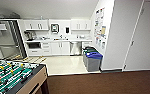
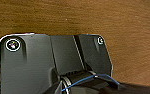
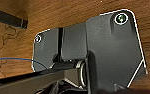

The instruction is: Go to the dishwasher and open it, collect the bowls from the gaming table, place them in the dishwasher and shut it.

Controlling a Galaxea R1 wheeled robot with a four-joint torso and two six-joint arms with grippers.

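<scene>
The dishwasher is far ahead in the kitchenette, a brushed steel front set under the counter between white cabinets, with its door closed. The bowls are out of view, but the gaming table is in view. Both wrist views look down past my own dark plates onto a brown wood-grain surface. A blue cable crosses each wrist view.
A foosball table with a green field and rods stands close at the lower left. Grey bins with blue and green lids line the right wall. A tall steel fridge is at the left, with the foosball table's rods sticking out over the pale floor. Brown carpet lies ahead.
</scene>
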